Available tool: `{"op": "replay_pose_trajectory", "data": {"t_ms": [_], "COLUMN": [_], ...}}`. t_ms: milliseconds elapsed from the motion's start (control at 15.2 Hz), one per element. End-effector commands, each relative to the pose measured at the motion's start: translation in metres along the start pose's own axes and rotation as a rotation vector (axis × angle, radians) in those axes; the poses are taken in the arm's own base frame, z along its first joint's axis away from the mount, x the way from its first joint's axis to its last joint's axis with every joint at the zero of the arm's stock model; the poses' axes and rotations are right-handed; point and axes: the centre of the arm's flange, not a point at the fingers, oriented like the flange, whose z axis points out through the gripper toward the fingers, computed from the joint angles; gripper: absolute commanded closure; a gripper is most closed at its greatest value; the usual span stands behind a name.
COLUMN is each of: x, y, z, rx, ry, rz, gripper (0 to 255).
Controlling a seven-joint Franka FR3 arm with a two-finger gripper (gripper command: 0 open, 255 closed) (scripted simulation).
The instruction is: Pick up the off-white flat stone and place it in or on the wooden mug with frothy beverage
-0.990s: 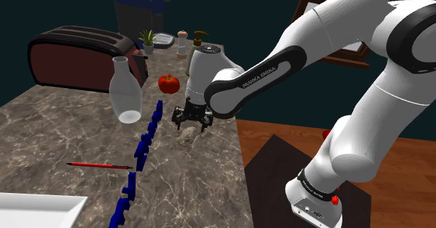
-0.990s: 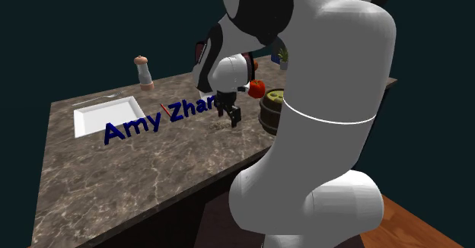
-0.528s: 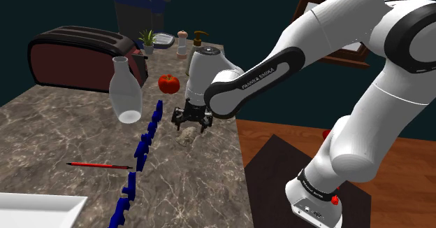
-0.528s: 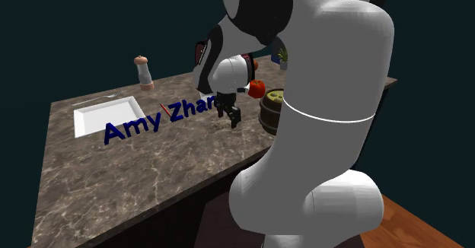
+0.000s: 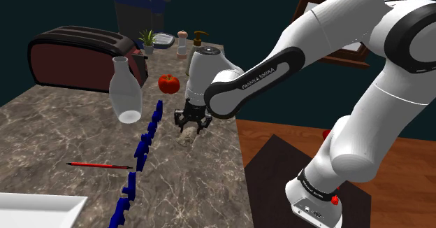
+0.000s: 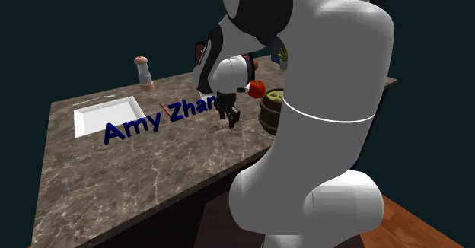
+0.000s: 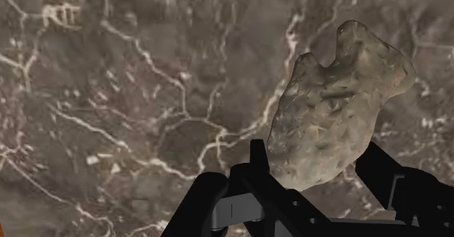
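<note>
The pincer [image 7: 314, 155] was narrow, its black fingers [image 7: 258, 166] set against either flank of the near end of the rough beige stone [image 7: 335, 105]; the contact itself was hard to make out, and most of the stone jutted past the tips. The arm [image 5: 258, 73] reached over from the stand, wrist turned straight down near the marbled counter [image 5: 63, 122] edge, with the stone low beneath it. In the second exterior view the wooden mug [image 6: 271, 111] stood near the pincer, half cut off by the arm's white bulk.
</note>
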Motion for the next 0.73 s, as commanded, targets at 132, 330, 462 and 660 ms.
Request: {"op": "replay_pose_trajectory", "data": {"t_ms": [132,330,462,660], "x": [0.0,0.001,0.001,0.002], "y": [0.0,-0.002,-0.003,-0.004], "z": [-0.005,-0.021,-0.031,-0.047], "rx": [0.0,0.0,0.0,0.0], "ry": [0.0,0.0,0.0,0.0], "rz": [0.0,0.0,0.0,0.0], "gripper": [255,255,255,255]}}
